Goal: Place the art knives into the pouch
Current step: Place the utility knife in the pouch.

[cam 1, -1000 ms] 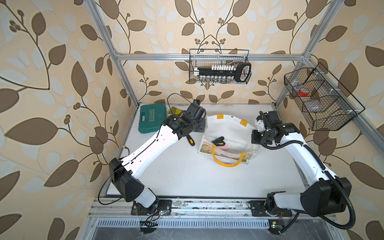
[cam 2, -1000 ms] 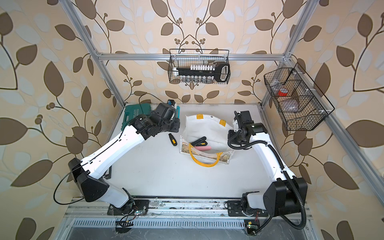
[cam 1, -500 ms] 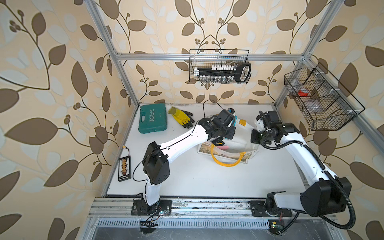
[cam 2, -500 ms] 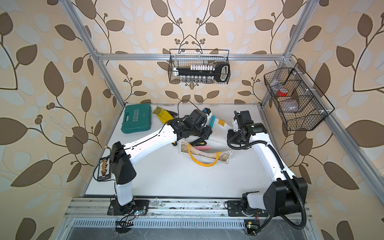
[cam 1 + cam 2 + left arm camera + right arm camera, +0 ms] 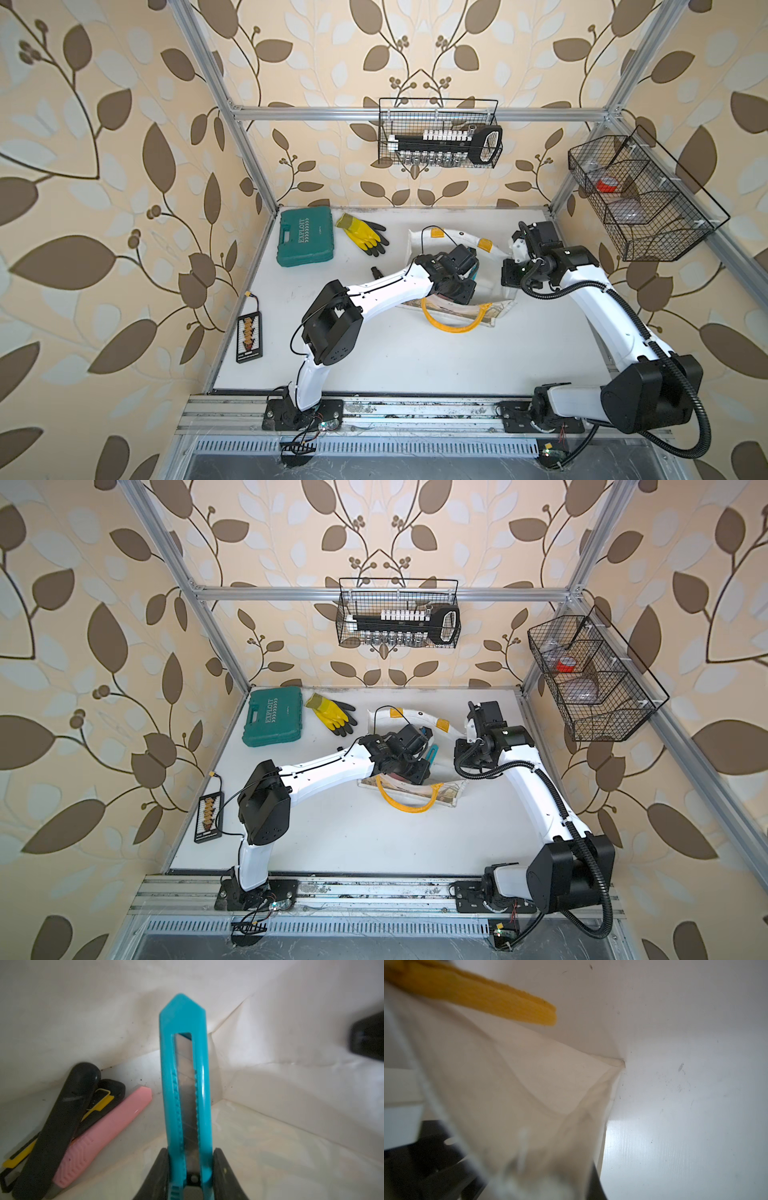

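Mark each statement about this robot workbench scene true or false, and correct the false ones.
1. The left gripper grips a teal art knife inside the pouch. True.
2. No other knives lie in the pouch. False: a pink knife and black knives lie there.
3. The right gripper is shut on the pouch's white fabric. True.
4. The green tool case lies open. False: the green tool case is closed.

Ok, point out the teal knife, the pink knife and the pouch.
teal knife [image 5: 185, 1088], left wrist view, blade in its slot.
pink knife [image 5: 105, 1136], left wrist view, mid body.
pouch [image 5: 461, 237], a top view, white back rim.
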